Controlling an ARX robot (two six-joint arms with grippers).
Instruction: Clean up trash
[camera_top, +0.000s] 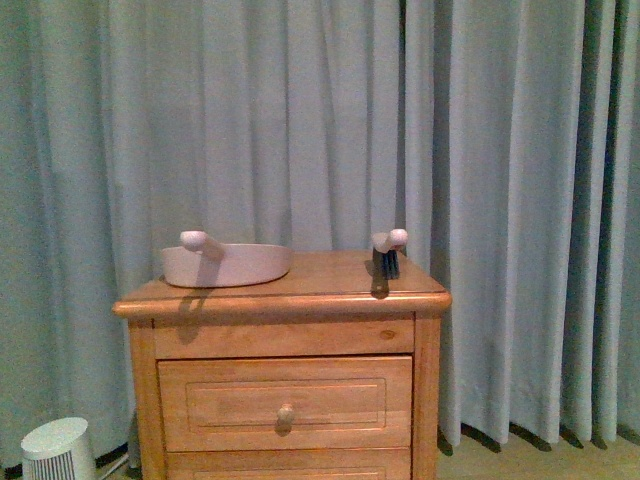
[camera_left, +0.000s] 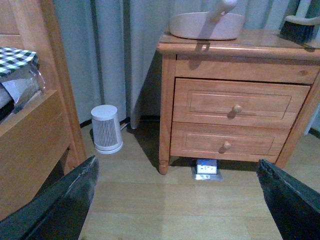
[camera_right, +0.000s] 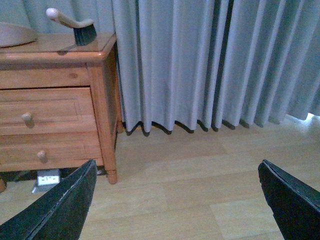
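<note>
You've nothing done yet, it seems. Your left claw (camera_left: 177, 200) and right claw (camera_right: 175, 200) both hang apart and empty. The dustpan (camera_top: 225, 265) and brush (camera_top: 387, 262) sit untouched on the surface (camera_top: 330, 278). No trash shows in any view, so finding it comes first.

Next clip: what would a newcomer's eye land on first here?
A wooden nightstand stands in the middle, in front of grey-blue curtains. A beige dustpan sits on the left of its top and a small brush on the right. A small white ribbed appliance sits on the floor to its left.
</note>
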